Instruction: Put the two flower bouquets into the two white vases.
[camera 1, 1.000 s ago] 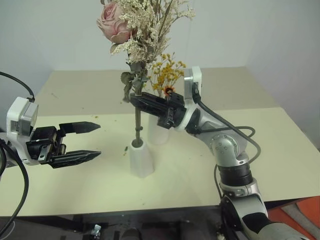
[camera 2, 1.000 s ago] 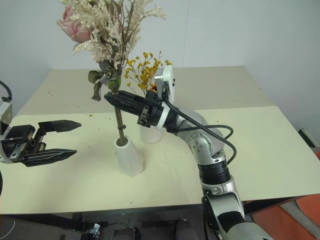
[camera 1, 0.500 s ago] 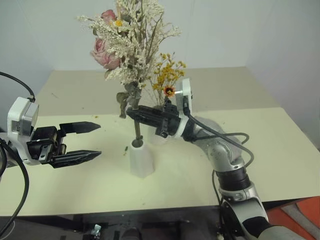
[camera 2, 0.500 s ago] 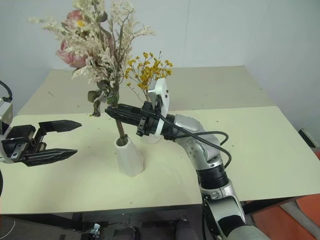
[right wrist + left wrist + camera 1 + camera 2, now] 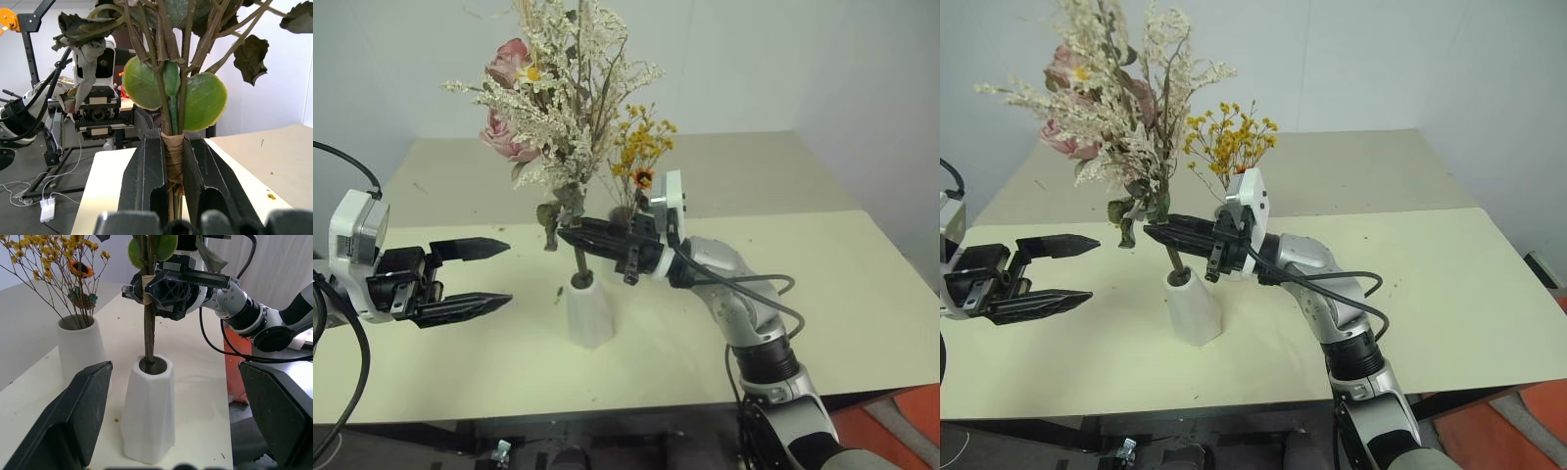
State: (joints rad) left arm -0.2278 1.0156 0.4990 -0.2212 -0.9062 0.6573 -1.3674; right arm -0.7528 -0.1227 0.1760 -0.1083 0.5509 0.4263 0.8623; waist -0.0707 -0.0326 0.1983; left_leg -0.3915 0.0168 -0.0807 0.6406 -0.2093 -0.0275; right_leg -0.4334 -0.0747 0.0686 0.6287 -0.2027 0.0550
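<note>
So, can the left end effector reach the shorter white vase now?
Probably yes: the left end effector is open beside the shorter white vase, with bare table between.

Our left gripper (image 5: 484,273) sits at the left, pointing level toward the right, its two black fingers (image 5: 470,249) spread wide, one above the other, with nothing between them. Our right arm (image 5: 744,304) reaches up and across to the left, elbow bent. Our right gripper (image 5: 170,166) has its fingers pressed together on the bouquet (image 5: 563,117) stem.
</note>
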